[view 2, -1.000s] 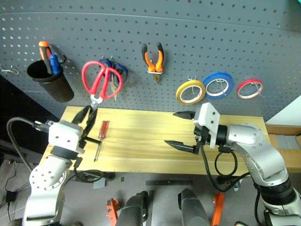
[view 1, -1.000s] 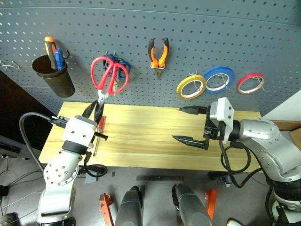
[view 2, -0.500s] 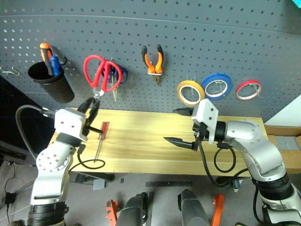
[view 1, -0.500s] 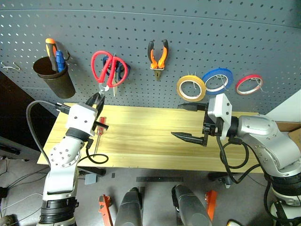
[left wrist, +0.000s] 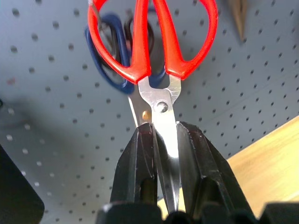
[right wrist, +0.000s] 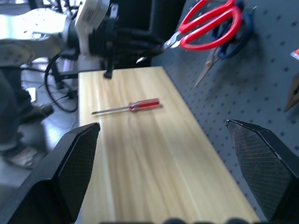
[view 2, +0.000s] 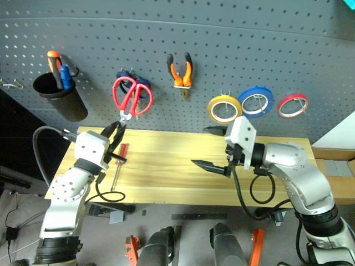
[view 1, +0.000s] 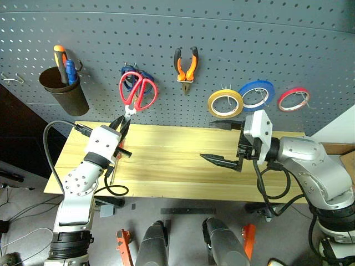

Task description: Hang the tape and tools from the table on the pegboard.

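The left gripper point(view 1: 121, 124) is clamped on the blades of the red-handled scissors point(view 1: 136, 93), just below the pivot screw, holding them handles-up against the pegboard point(view 1: 166, 33). The red loops overlap the blue-handled scissors point(view 1: 129, 77) already hanging there. The scissors look light and rigid, but the smooth steel blades are probably slippery between the black fingers point(left wrist: 140, 158), and the heavier handle end sits well above the grip (likely to swing if the hold slackens). Gripping near the pivot, as now, seems the soundest place, since it leaves both loops free to catch a hook.

The right gripper point(view 1: 224, 144) hangs with its jaws spread wide and nothing between them, above the right half of the table point(view 1: 183, 183).

The red-handled screwdriver point(right wrist: 128, 107) lies flat near the table's left end, its handle toward the back edge, just under the left gripper. It looks slim and light and would probably roll; taking it by the handle seems best.

The orange-and-black pliers point(view 1: 187, 64) and the yellow tape point(view 1: 225, 103) already hang on the board, the tape just beside the blue tape ring point(view 1: 258, 94).

Room is tight around the scissors' hook because of the blue pair, while the middle of the tabletop is bare wood.
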